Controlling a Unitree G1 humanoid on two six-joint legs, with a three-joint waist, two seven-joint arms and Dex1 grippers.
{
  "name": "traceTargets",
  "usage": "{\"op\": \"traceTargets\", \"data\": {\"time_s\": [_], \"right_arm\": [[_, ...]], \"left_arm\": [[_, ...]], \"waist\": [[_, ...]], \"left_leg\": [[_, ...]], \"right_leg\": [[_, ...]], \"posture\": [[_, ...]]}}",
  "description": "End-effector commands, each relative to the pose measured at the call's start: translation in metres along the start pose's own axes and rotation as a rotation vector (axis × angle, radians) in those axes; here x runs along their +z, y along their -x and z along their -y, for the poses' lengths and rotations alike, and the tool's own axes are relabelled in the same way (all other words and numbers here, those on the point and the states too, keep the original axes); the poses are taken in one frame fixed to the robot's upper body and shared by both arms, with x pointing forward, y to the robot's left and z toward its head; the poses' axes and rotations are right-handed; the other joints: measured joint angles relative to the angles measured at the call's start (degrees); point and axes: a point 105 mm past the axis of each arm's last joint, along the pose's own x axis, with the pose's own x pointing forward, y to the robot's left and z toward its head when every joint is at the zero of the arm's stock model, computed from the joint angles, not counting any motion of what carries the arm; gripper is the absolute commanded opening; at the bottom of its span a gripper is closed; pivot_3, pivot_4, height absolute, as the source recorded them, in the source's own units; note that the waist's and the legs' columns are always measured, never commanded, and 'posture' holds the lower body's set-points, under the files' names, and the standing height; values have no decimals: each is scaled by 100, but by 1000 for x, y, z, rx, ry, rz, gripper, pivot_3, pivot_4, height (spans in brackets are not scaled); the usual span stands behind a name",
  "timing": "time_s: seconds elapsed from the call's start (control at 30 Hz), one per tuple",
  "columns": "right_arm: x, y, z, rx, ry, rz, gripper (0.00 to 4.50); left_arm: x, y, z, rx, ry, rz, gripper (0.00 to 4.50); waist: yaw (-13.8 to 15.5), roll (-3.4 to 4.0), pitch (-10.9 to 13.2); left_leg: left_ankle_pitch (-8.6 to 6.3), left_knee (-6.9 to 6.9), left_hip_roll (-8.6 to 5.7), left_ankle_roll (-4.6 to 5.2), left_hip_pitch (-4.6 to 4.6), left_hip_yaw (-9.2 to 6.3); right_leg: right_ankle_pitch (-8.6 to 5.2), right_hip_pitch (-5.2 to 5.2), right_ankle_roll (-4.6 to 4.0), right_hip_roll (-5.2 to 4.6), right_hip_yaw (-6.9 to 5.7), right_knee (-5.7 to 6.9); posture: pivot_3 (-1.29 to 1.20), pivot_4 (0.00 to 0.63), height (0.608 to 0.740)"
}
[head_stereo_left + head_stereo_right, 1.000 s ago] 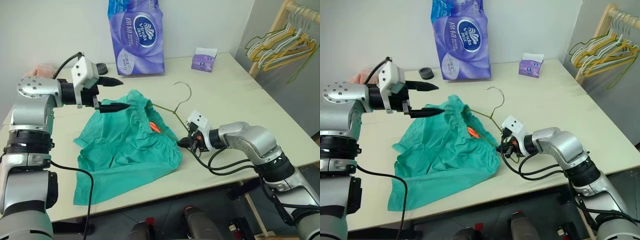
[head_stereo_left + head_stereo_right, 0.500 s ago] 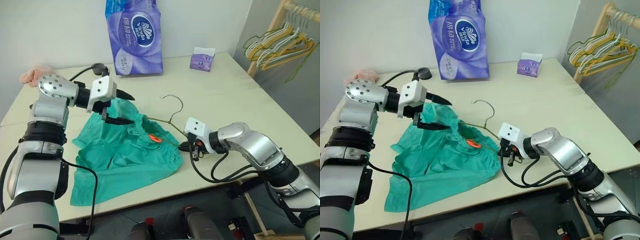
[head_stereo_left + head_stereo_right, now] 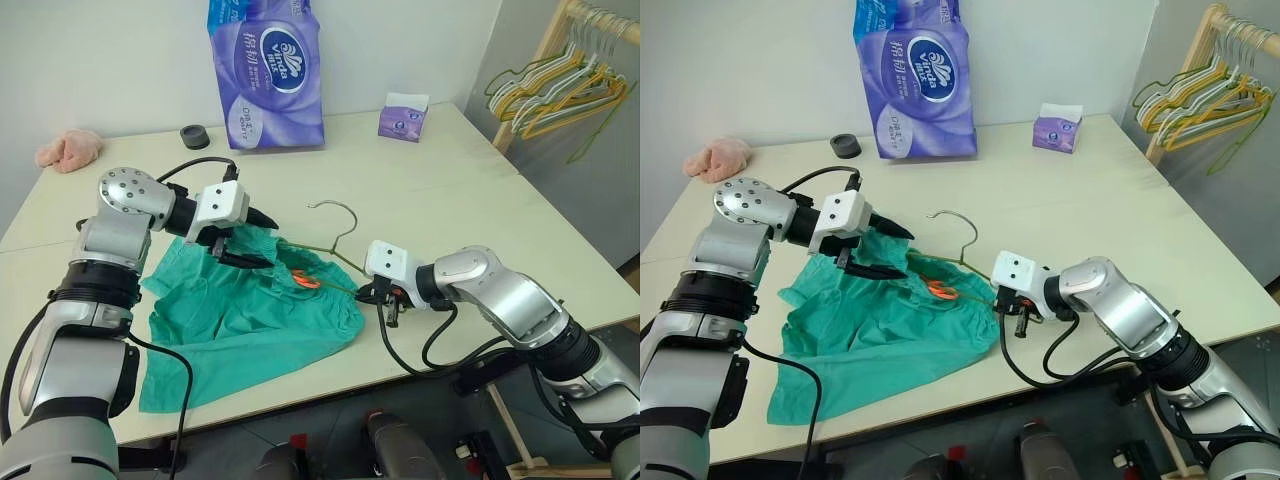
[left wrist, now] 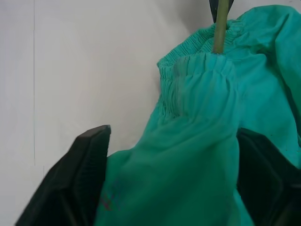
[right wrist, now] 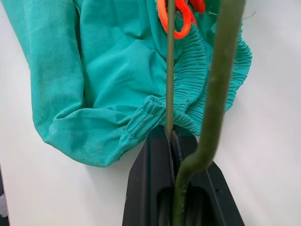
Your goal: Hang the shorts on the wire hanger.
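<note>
Head stereo overhead; wrist close-ups.

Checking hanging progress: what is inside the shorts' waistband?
The wire hanger runs into the shorts at the waistband; its hook and right corner, pinched by the right hand, stay outside. The far end is covered.

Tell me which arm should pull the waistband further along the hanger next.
Left. Its tool already straddles the waistband of the shorts, fabric between its fingers in the left wrist view. The right tool is shut on the wire hanger at its corner, steadying it, so it is not free.
</note>
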Motion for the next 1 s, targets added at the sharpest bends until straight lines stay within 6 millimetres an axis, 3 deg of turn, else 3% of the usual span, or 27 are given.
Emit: {"op": "traceTargets", "data": {"time_s": [0.03, 0.27, 0.47, 0.63, 0.9, 0.93, 1.0], "right_arm": [[22, 5, -4, 4, 82, 68, 0], [30, 6, -5, 2, 127, 103, 0], [20, 8, -11, 48, 279, 69, 0], [-3, 16, 2, 5, 323, -16, 1480], [-50, 78, 36, -116, 282, -180, 4219], [-53, 82, 39, -138, 278, -184, 4494], [-62, 96, 41, -189, 195, -162, 4494]], "left_arm": [[7, -3, 0, -5, -31, 3, 2360], [8, -7, 3, -10, -30, 12, 68], [6, -7, 5, -14, -34, 2, 15], [4, -5, 8, -21, -37, -17, 0], [-2, -1, 11, -19, -10, -30, 0], [-2, -1, 11, -18, -4, -29, 0], [0, 1, 9, -4, 45, 5, 0]], "waist": [[-1, 0, 0], [0, 0, 0], [5, 0, 0], [-4, 0, 0], [31, 0, 0], [24, 0, 0], [13, 1, -1]], "left_leg": [[0, 1, 0, 0, 0, 0], [-1, 20, -1, 0, -10, -7], [-2, 25, -3, -1, -14, -9], [-2, 25, -3, -1, -13, -10], [-2, 33, -14, -1, -16, -9], [-2, 32, -14, -1, -15, -8], [-3, 32, -12, 0, -14, -8]], "right_leg": [[0, 0, 0, 0, 0, 0], [0, 0, 0, 0, -7, 2], [0, 1, 0, -1, -9, 2], [0, 0, 0, 0, -11, 4], [0, 4, 0, -9, -10, 2], [0, 4, 0, -9, -8, 2], [0, 4, 0, -8, -9, 5]], "posture": [[-246, 82, 740], [-246, 84, 740], [-246, 86, 740], [-244, 86, 740], [-241, 87, 740], [-242, 88, 740], [-247, 90, 740]]}}
